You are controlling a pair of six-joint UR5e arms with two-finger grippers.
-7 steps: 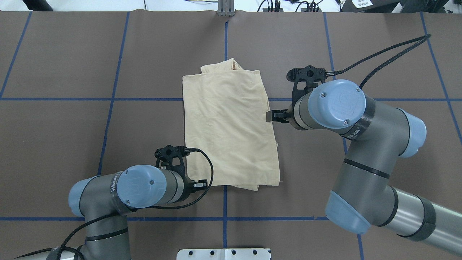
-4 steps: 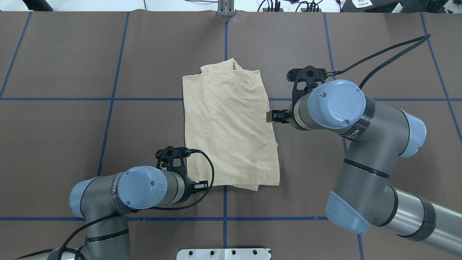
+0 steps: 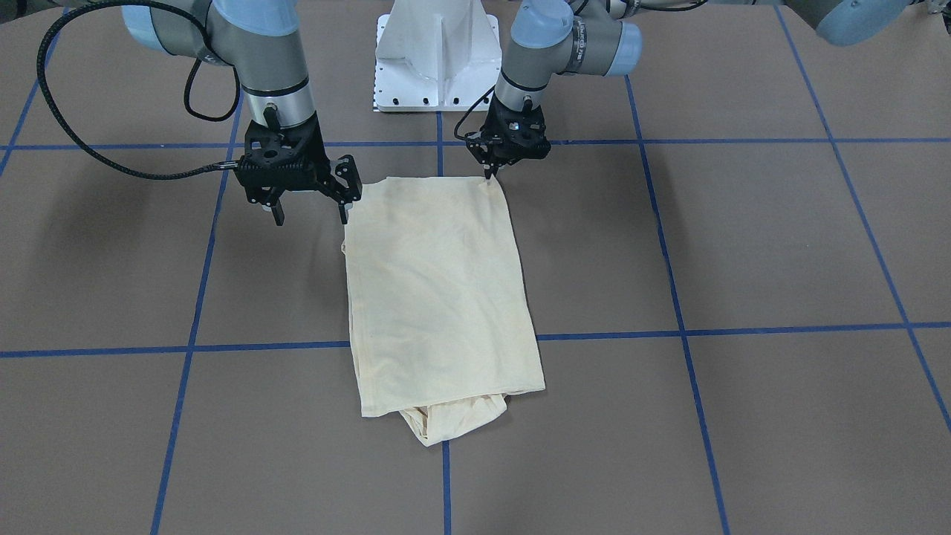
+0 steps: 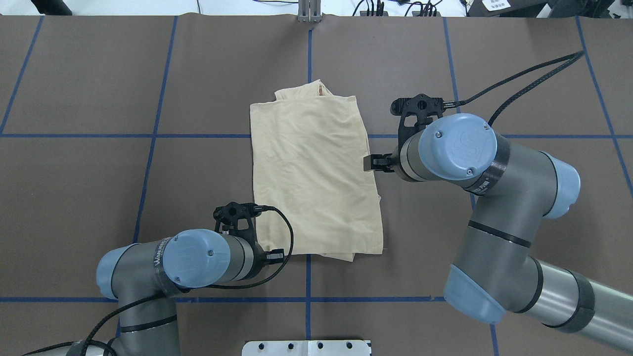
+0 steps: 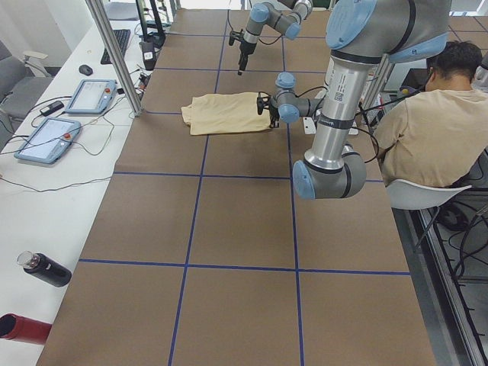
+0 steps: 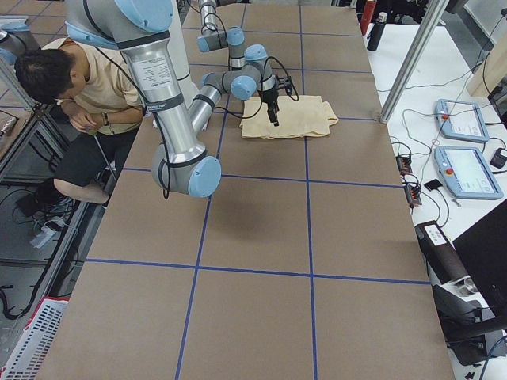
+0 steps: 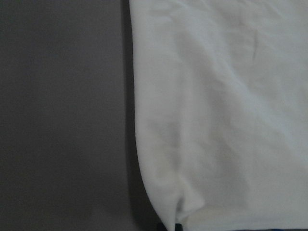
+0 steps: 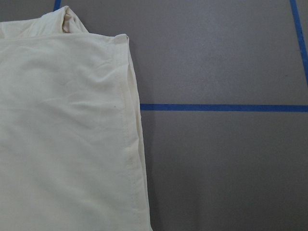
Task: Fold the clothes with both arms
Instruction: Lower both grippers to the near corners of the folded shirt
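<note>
The cream-yellow shirt [image 3: 438, 290] lies folded into a long rectangle mid-table, plain side up, print hidden. It also shows in the overhead view [image 4: 311, 178]. A bunched bit of fabric [image 3: 446, 420] sticks out at its far end. My left gripper [image 3: 489, 175] is down at the shirt's near corner on my left side and looks shut on it. The left wrist view shows that corner puckered [image 7: 180, 207]. My right gripper [image 3: 310, 215] is open and empty, well above the table beside the near part of the shirt's other long edge, one fingertip [image 3: 343, 215] next to the edge.
The white pedestal base [image 3: 435, 59] stands at the table's near edge. Blue tape lines [image 3: 669, 331] grid the brown table cover. An operator [image 5: 435, 130] sits behind the robot. Tablets [image 5: 91, 95] and bottles [image 5: 46, 268] lie on the side bench.
Both arms shifted slightly: the left arm a little toward the robot, the right arm a little toward the shirt. The shirt has not visibly moved.
</note>
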